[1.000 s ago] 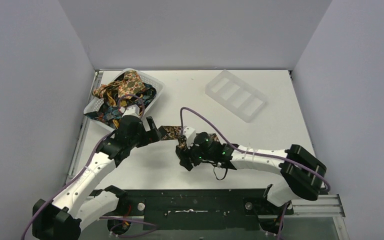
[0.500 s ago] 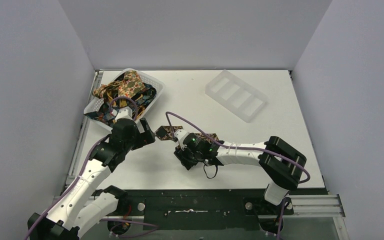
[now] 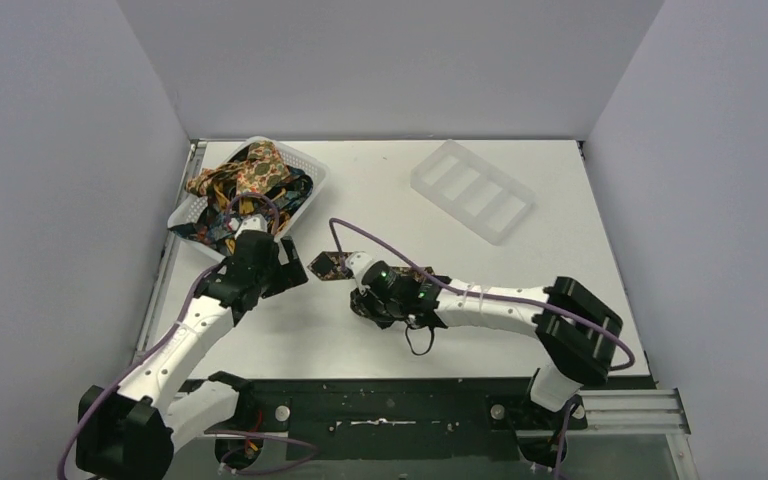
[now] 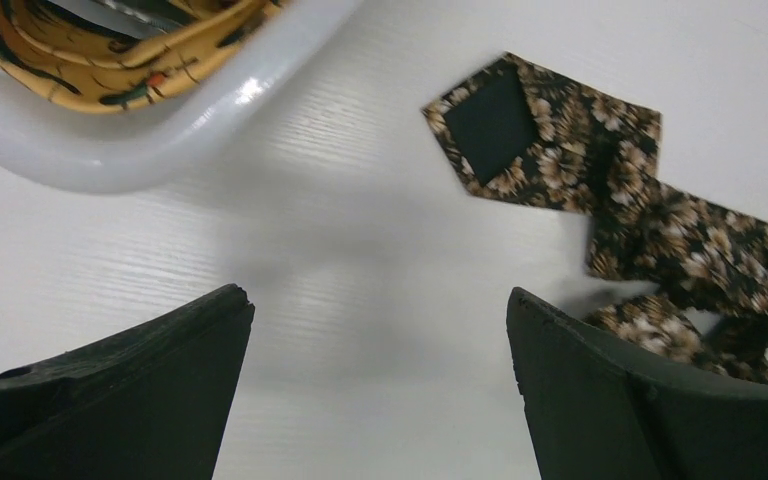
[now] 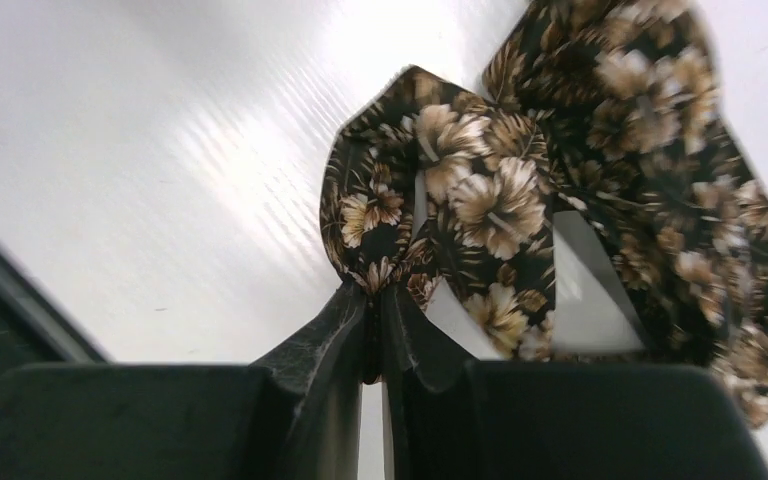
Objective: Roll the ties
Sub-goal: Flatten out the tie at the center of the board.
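Note:
A dark brown floral tie point(image 3: 332, 266) lies crumpled on the white table between the two arms. In the left wrist view its pointed end point(image 4: 520, 130) lies flat, lining side up. My right gripper point(image 5: 375, 295) is shut, pinching a bunched fold of this tie point(image 5: 460, 190) at the fingertips; from above the gripper point(image 3: 360, 298) sits over the cloth. My left gripper point(image 4: 375, 310) hangs open over bare table left of the tie, nothing between its fingers; from above it point(image 3: 293, 270) is beside the basket. More ties point(image 3: 248, 180) are heaped in the basket.
The white plastic basket point(image 3: 310, 170) stands at the back left, its rim point(image 4: 110, 160) close to my left fingers, a yellow tie point(image 4: 110, 70) inside. A clear compartment tray point(image 3: 472, 190) lies at the back right. Purple cables loop over both arms.
My right gripper has closed on a fold of the brown tie. My left gripper has drawn back a little toward the basket, still open.

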